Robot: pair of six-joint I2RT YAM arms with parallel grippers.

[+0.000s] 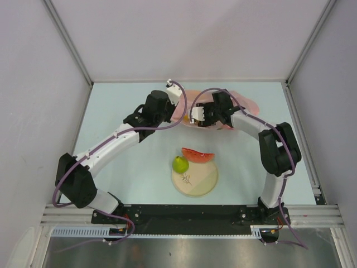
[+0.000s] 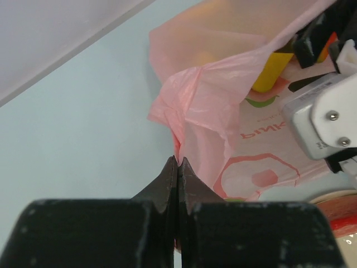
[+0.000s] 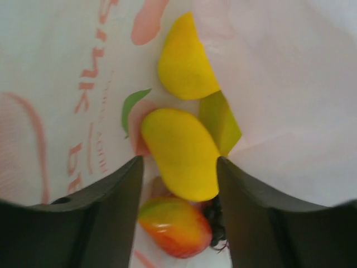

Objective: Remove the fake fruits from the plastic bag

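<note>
Lower centre of the top view: plate [image 1: 206, 185], with green pear [image 1: 180, 164] on its upper-left rim and watermelon slice [image 1: 197, 154] just above its upper rim. 2 fruits outside the bag.

Farther up: plastic bag [image 1: 248, 104], its left edge held up, mostly covered by 2 wrists.

Left gripper [image 2: 177, 163]: pressed together, pinching the bag's crumpled left edge.

Right gripper [image 3: 178, 162]: spread, apparently inside the bag mouth, straddling a yellow mango [image 3: 181, 153] without clamping it.

Mango long axis: upper left to lower right of the frame, close to the finger direction. Close across the short width. Right arm nearer.

Shown only in the right wrist view: lemon [image 3: 184, 61] beyond the mango, red piece [image 3: 173, 226] and grape bunch [image 3: 215, 220] beneath it.

Shown only in the left wrist view: the pinch on the film.
</note>
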